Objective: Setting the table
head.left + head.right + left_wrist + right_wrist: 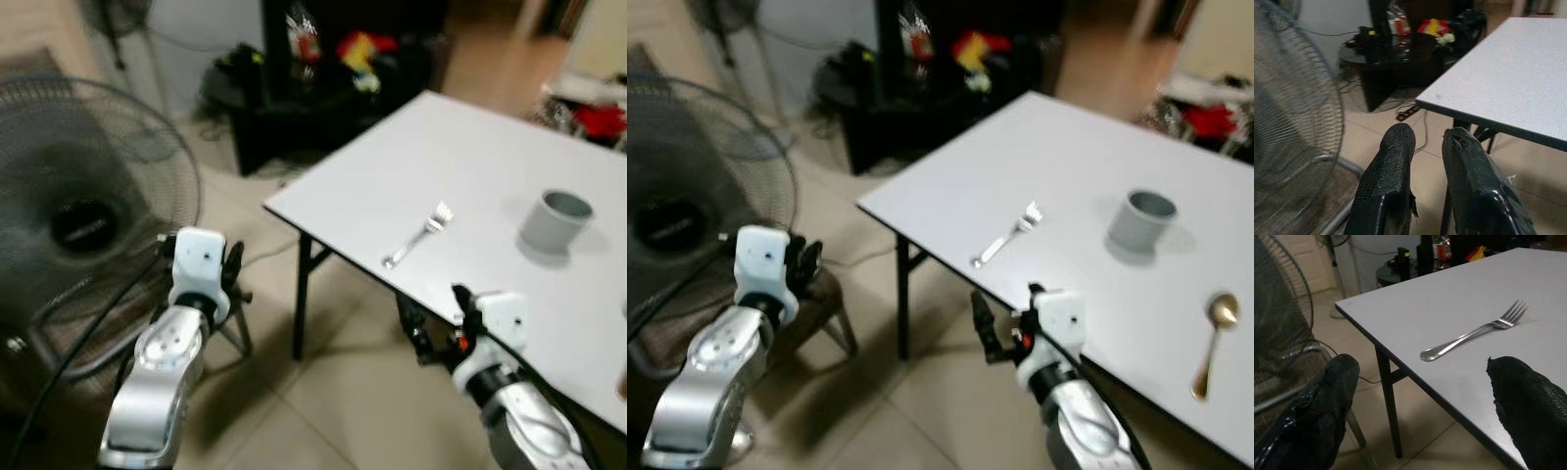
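A silver fork (418, 235) lies on the white table (421, 157) near its front edge. Farther right on the table stand a grey cup (555, 220) and a gold spoon (1212, 338). My right gripper (436, 318) hangs open just above and in front of the table edge, short of the fork (1474, 332), with nothing between its fingers. My left gripper (235, 269) is out to the left beside the fan, well away from the table, its fingers (1396, 147) close together and holding nothing.
A large standing fan (88, 215) fills the left side, close to my left arm. A black low cabinet (323, 88) with colourful clutter stands behind the table's far corner. Black folding table legs (304, 294) and a cable sit on the tiled floor below.
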Tool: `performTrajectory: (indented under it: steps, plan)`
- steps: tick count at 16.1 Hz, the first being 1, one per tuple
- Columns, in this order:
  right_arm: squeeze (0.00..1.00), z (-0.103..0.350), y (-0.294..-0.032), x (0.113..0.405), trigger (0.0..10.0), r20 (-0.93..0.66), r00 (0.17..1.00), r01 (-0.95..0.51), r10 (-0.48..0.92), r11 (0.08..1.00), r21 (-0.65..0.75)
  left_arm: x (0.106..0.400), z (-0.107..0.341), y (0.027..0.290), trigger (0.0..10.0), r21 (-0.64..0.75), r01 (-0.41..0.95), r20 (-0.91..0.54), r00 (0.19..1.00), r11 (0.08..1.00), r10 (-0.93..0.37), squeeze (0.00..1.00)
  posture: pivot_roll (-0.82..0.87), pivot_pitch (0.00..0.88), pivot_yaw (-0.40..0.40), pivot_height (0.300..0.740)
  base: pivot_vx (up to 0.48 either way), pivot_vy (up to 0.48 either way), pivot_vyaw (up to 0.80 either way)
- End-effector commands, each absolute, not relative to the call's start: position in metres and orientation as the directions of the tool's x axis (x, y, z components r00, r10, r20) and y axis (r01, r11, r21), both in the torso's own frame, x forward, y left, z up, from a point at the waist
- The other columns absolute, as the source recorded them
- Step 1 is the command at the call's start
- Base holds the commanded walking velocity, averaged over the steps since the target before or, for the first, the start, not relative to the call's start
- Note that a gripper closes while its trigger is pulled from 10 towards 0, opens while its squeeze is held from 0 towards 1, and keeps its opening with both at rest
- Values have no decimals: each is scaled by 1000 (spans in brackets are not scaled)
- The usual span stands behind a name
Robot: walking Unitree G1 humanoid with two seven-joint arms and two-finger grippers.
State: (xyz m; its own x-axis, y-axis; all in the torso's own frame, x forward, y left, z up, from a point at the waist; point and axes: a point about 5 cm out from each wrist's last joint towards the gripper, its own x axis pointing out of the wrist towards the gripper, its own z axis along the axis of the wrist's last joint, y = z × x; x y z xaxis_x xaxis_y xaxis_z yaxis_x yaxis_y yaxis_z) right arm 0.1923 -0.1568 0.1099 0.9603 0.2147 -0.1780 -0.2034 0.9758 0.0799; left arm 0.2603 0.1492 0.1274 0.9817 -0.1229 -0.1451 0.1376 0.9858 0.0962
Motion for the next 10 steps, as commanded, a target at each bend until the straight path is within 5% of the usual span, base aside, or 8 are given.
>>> performTrajectory:
  steps: [1,10]
  plan:
    - [0,107,-158,193,10000,-189,958,-201,215,975,90,259,125,147,10000,105,138,-162,980,985,-120,0,22,0,6,740,0,0,800]
    - [0,103,-152,189,10000,-193,953,-210,235,968,140,256,129,145,10000,140,170,-147,978,975,-149,0,37,0,13,740,0,0,800]
